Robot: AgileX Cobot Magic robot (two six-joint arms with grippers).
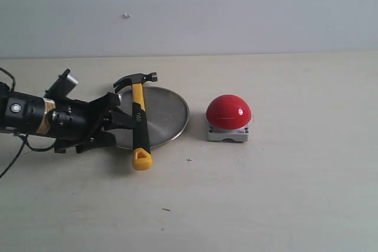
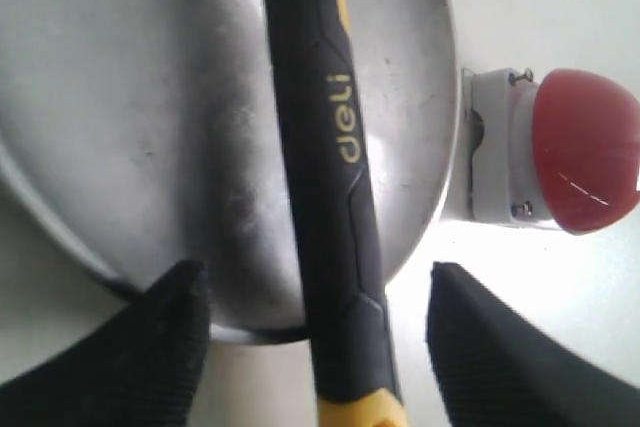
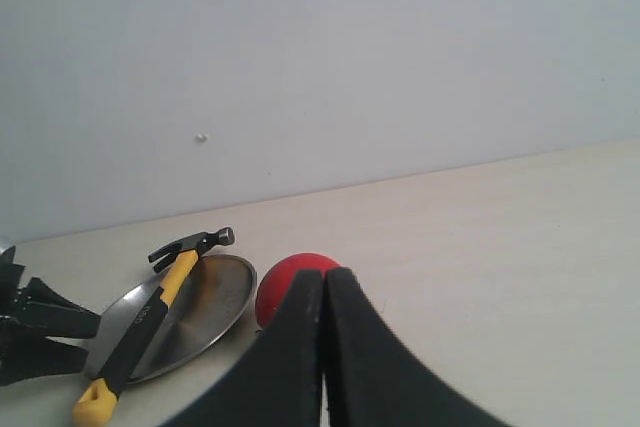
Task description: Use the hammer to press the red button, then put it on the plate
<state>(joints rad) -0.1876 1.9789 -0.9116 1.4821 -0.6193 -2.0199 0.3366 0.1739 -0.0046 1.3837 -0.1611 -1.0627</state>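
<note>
The hammer point(image 1: 139, 119) lies across the middle of the plate point(image 1: 168, 113). Its dark head sticks out past the far rim and its yellow looped end rests on the table past the near rim. My left gripper point(image 1: 118, 122) is open at the plate's left edge. In the left wrist view the black handle point(image 2: 330, 207) runs between the fingers point(image 2: 170, 337) with a gap on each side. The red button point(image 1: 228, 112) stands on its grey base to the right of the plate. My right gripper point(image 3: 323, 287) is shut and empty, away from the plate, and does not show in the exterior view.
A pale tabletop point(image 1: 283, 193) stretches around the objects, with a plain wall point(image 1: 236, 10) behind. The left arm's cable point(image 1: 12, 157) trails off the left side.
</note>
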